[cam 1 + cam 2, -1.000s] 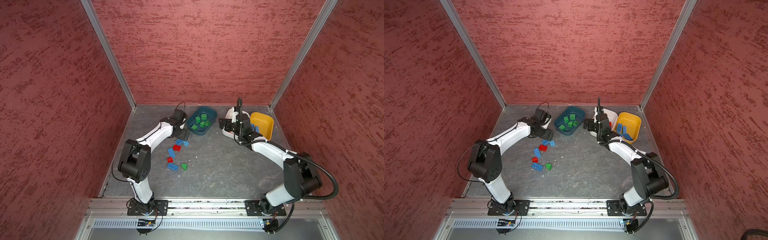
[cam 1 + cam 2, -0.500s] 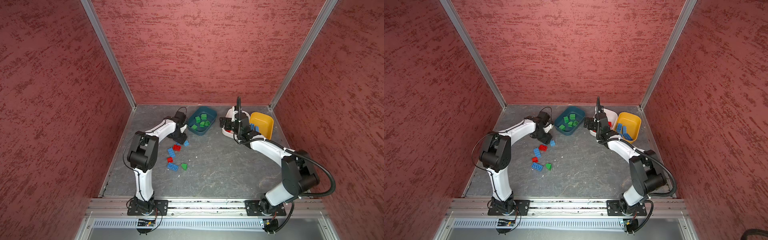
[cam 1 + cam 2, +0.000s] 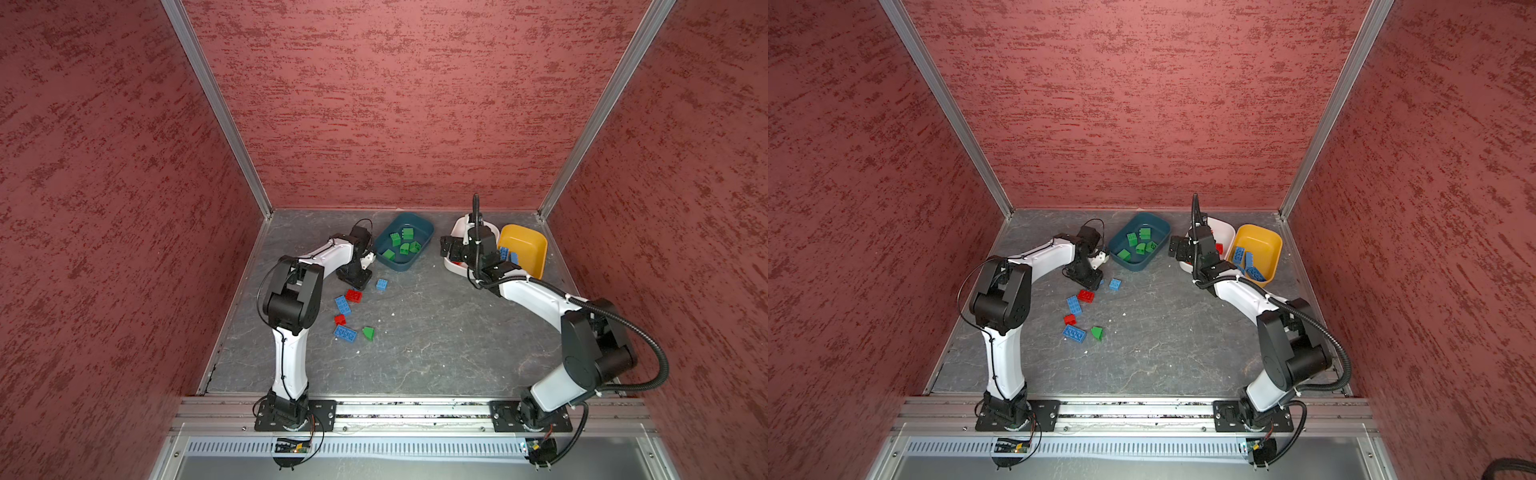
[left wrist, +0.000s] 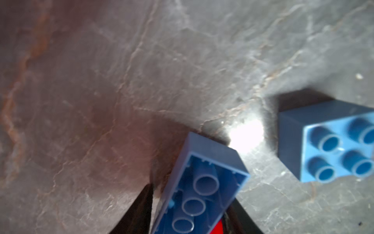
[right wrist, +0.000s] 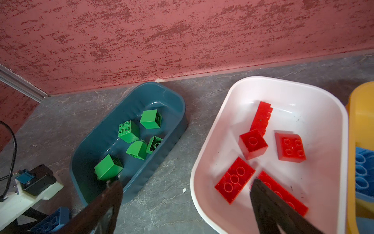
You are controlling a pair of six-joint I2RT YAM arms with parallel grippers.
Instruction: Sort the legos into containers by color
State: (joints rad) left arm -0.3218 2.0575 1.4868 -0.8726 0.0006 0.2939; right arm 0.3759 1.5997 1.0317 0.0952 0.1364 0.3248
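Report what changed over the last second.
The left claw came down to the table beside the teal tub and closed around a long blue brick. The right claw stayed open by the white tub. The small blue brick beside the left claw shifted a little to the right; the other loose bricks lie where they were.

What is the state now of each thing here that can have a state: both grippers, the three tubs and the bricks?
Left gripper, jaws around a long blue brick; firm grip not clear.
Right gripper, open, empty.
Teal tub, holds five green bricks.
White tub, holds red bricks.
Yellow tub, holds blue bricks.
Loose bricks, six unsorted on the table.
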